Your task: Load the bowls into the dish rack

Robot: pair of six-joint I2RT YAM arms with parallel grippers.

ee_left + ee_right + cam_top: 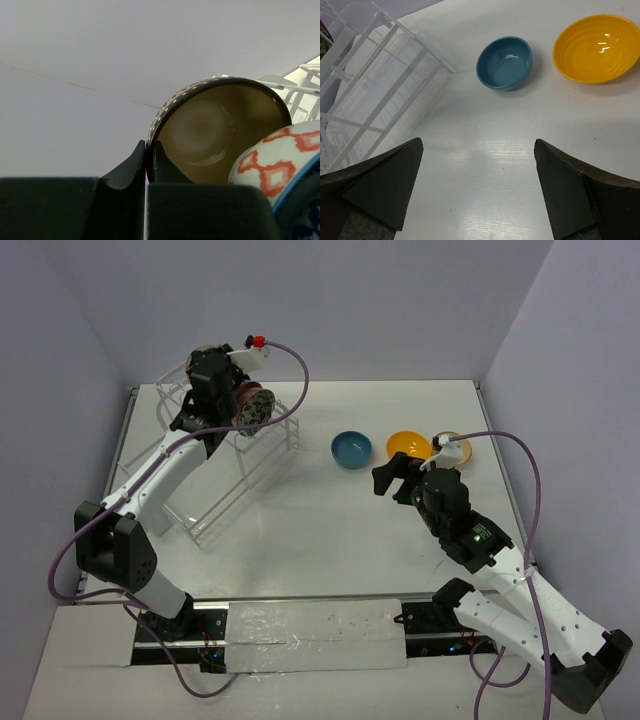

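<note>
From above, the left pincer (232, 400) sits over the large white wire dish rack (215, 505); its grip is hidden there. Left wrist view: it pinches the rim of the dark brown, gold-lined bowl (215, 130), held on edge, likely for slotting. Right wrist view: the right pincer (477, 185) gapes wide, facing the small teal bowl (505, 62) on the table (485, 130).

The white wire rack (215, 510) stands at the table's ten o'clock. Up in it, on edge, are three bowls: the brown bowl (215, 125), gold inside with a dotted rim, the salmon bowl (280, 160) and the blue bowl (307, 220). The teal bowl (351, 449) sits upright near centre. The orange bowl (409, 446) is at its three o'clock, and the tan bowl (465, 452) is beyond.
</note>
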